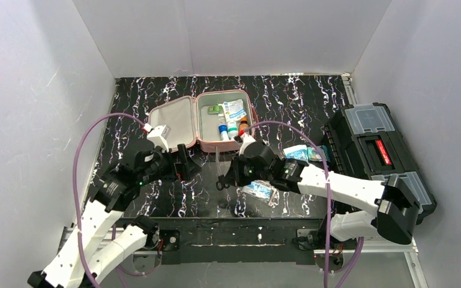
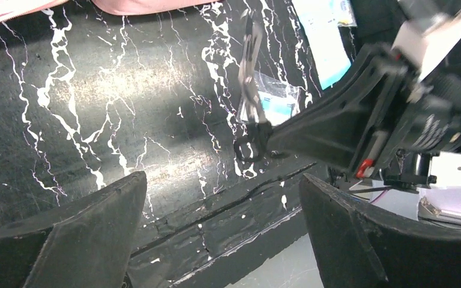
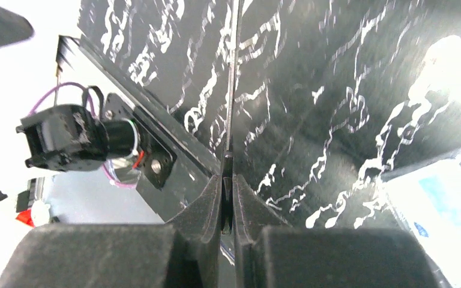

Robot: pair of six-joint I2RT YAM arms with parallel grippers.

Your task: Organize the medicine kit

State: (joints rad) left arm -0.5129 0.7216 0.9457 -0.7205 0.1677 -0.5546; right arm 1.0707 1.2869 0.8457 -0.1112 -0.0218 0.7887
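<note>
The left claw (image 2: pixel 222 180) hovers over the black marbled desk (image 2: pixel 96 108) with its fingers spread wide and nothing between them. Beyond it and slightly to its right, the pink medicine kit (image 1: pixel 171 117) lies open, with bottles and packets in its right half. Just right of the left claw, the right claw (image 3: pixel 228 186) is clamped on a thin metal tool (image 2: pixel 249 84) with ring handles. Clear packets (image 1: pixel 258 191) lie just right of that claw, and a black toolbox (image 1: pixel 372 150) sits well off to its right.
</note>
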